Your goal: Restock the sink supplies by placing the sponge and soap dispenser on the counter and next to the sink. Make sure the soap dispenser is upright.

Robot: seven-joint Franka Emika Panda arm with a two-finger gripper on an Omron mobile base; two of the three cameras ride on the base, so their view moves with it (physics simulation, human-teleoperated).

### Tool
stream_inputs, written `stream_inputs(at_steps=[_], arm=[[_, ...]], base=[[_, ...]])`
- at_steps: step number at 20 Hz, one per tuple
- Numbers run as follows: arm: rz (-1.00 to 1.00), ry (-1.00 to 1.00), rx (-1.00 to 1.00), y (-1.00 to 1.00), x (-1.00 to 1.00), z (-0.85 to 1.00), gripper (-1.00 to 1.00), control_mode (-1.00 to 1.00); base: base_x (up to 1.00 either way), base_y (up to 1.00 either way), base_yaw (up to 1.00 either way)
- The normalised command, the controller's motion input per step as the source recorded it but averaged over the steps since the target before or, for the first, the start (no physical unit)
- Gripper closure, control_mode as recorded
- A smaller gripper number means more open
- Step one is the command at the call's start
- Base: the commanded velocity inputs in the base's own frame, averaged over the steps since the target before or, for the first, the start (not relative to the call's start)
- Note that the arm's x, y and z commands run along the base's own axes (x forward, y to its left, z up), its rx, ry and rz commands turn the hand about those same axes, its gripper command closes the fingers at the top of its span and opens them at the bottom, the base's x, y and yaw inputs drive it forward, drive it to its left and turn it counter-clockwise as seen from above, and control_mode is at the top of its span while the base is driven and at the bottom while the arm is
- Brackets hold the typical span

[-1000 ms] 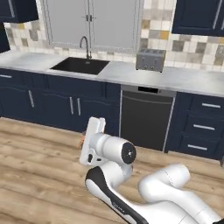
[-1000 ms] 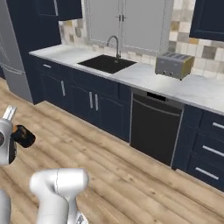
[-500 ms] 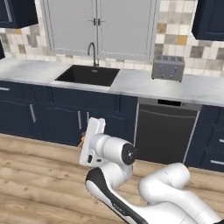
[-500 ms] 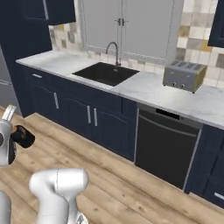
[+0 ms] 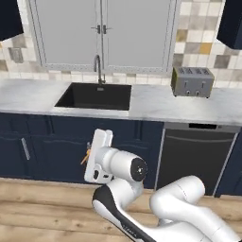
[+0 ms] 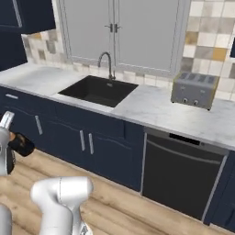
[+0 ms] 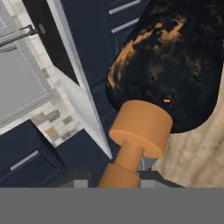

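Your gripper [image 7: 124, 186] has the dispenser [image 7: 168, 70] clamped, bottle filling its near view. The counter [image 5: 156, 105] and sink [image 5: 94, 96] lie above and ahead: lift well clear of the edge, then level the bottle upright.

No readable text, label, brand, number or sign appears on anything here.

Base driven nearer the counter [image 5: 156, 101], sink [image 5: 94, 96] apparently looming larger
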Motion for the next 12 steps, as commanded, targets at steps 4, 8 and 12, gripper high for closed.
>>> stream_inputs(at_steps=[4, 8, 12], arm=[[0.00, 0.00, 0.00, 0.00, 0.00, 0.00, 1.00, 1.00], [0.00, 0.00, 0.00, 0.00, 0.00, 0.00, 1.00, 1.00], [0.00, 0.00, 0.00, 0.00, 0.00, 0.00, 1.00, 1.00]], base=[[1.00, 0.32, -0.42], [1.00, 0.20, -0.41], [1.00, 0.14, -0.37]])
